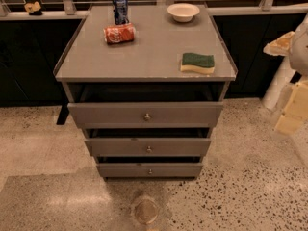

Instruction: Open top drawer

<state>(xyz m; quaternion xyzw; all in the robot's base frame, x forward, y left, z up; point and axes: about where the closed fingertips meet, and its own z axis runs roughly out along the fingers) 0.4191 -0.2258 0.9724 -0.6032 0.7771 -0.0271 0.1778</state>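
Camera view: the knob [147, 116] of the top drawer [106, 114] lies at nine o'clock from our gripper [292, 110], well apart; how wide the gripper stands, we cannot tell.

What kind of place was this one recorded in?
Probably an office kitchenette or test kitchen: a grey cabinet, top drawer and two below, carries soda cans, a bowl and a sponge; speckled stone floor; dark counters behind. The gripper hangs at the right edge, away from the cabinet.
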